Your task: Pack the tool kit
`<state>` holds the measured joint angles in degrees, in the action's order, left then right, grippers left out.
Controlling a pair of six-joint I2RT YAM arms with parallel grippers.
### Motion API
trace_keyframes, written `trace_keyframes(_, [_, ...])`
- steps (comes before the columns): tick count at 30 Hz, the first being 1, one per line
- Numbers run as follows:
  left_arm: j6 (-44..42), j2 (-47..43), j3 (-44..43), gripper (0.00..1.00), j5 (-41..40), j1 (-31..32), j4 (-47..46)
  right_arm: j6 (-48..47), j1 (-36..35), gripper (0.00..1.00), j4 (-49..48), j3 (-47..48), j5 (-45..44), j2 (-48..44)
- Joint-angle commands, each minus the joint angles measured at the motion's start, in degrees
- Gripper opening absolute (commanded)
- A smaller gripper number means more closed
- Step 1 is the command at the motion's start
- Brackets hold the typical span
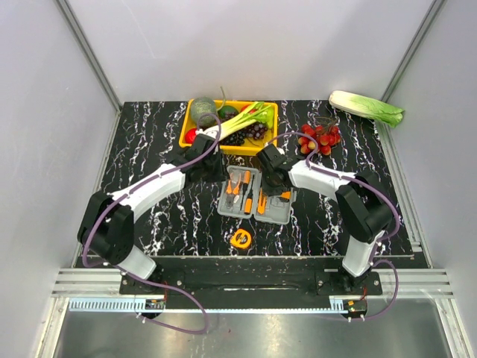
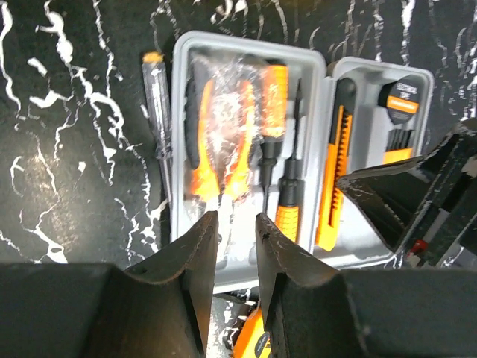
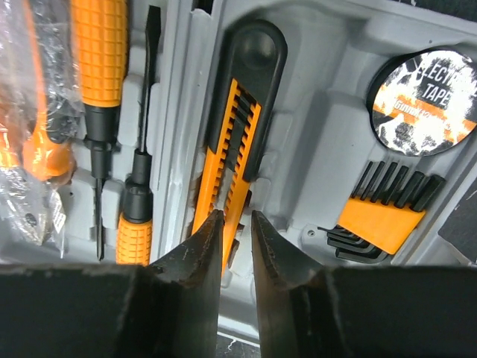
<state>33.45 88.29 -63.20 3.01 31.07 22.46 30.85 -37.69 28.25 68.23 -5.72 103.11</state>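
On the black bench (image 1: 186, 224), centred, just in front of the yellow tray (image 1: 273, 119): the tool kit (image 1: 277, 212), grey, hinged, lying flat open.

Left claw (image 2: 237, 218) narrow and empty, above the case's far edge. Right claw (image 3: 237, 215) narrow, astride the utility knife (image 3: 235, 134); pinching it or not, cannot tell.

Mostly packed: wrapped pliers (image 2: 220, 142), two screwdrivers, knife, tape roll and hex keys seated in their slots. Left to do, by the look of it: tape measure (image 1: 241, 239) and clear-handled screwdriver (image 2: 156, 104) out on the bench, lid unclosed.
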Motion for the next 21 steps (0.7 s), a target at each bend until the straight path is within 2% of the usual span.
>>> trace_keyframes(1, [1.44, -4.18, 1.76, 0.31, -2.48, -0.92, -3.65, 0.17, 0.07, 0.27, 0.75, 2.09, 0.88, 1.04])
trace_keyframes(9, [1.62, -4.80, 3.26, 0.31, -1.60, -2.59, -4.61, 1.76, -0.01, 0.25, 2.16, 3.05, -1.93, -0.27])
trace_keyframes(21, [1.26, -4.09, 3.34, 0.30, -0.55, -4.61, -5.23, 1.41, 0.07, 0.24, 1.55, 5.51, 1.14, 1.21])
